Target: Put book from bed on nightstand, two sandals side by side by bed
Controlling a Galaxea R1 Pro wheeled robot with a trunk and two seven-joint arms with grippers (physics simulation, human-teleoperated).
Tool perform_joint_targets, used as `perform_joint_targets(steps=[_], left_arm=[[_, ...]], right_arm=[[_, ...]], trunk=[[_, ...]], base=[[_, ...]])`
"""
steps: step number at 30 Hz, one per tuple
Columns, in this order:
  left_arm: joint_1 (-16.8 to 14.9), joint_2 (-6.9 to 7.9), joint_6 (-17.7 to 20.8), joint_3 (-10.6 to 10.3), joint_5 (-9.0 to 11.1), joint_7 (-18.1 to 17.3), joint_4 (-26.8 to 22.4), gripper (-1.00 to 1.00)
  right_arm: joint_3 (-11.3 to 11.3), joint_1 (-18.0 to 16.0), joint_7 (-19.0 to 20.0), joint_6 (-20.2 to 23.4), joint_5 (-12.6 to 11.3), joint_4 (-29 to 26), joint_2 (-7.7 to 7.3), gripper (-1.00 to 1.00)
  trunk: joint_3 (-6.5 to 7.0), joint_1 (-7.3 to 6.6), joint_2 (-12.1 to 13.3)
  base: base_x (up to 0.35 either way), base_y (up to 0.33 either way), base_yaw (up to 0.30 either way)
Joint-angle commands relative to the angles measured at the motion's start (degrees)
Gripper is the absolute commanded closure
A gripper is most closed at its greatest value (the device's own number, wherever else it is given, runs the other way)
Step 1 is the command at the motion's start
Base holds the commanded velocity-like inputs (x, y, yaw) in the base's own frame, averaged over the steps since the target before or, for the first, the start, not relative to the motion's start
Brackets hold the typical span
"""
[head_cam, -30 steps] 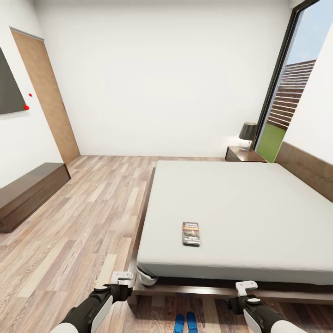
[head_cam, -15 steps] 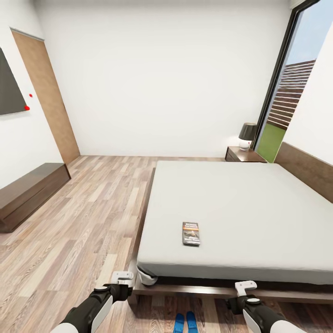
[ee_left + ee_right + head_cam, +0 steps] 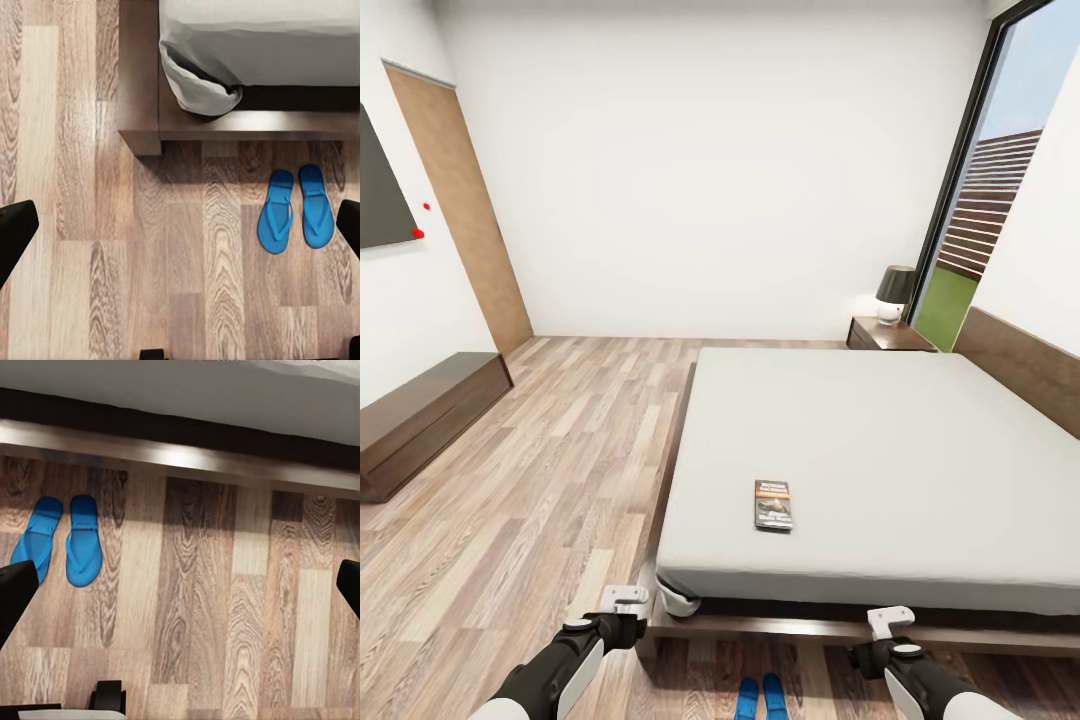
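1. At the far left of the head view, a dark panel [image 3: 378, 190] hangs on the wall above a long low dark TV bench [image 3: 420, 420], with a wooden door [image 3: 460, 200] just beyond them.
2. The left claw [image 3: 622, 598] hangs low over the wood floor [image 3: 540, 500], just off the bed's near left corner. In the left wrist view its black fingertips [image 3: 15, 236] sit at opposite edges of the picture, so the claw is spread wide with nothing between them.
3. The two sandals [image 3: 762, 697] lie side by side on the floor, touching or nearly so, close beside the near edge of the bed frame and between the two arms. The left wrist view shows them [image 3: 295, 208] heels toward the frame; the right wrist view shows the pair [image 3: 64, 542] as well.
4. The book [image 3: 774, 503] lies flat on the grey mattress of the bed [image 3: 880, 440], near the near edge and left of its middle, well apart from both claws.
5. The right claw [image 3: 890, 618] hovers low in front of the bed frame, right of the sandals. Its fingertips [image 3: 15, 600] also stand far apart, spread and empty.
6. At the far right corner, a nightstand [image 3: 888, 335] stands beside the headboard, carrying a lamp [image 3: 895, 292] with a dark shade, next to a tall window [image 3: 1000, 200].
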Motion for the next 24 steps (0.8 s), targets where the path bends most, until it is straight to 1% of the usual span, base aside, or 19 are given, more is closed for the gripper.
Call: perform_joint_targets(steps=[1, 24], left_arm=[[-0.04, 0.04, 0.28, -0.31, 0.58, 0.26, -0.10, -1.00], [-0.04, 0.04, -0.01, -0.31, 0.62, 0.17, -0.15, -1.00]], right_arm=[[0.46, -0.02, -0.23, 0.42, 0.02, -0.13, -0.02, -1.00], [0.45, -0.02, -0.22, 0.42, 0.02, -0.14, -0.10, -1.00]], trunk=[[-0.12, 0.03, -0.12], [-0.12, 0.03, -0.12]], base=[[0.000, 0.000, 0.000], [0.000, 0.000, 0.000]])
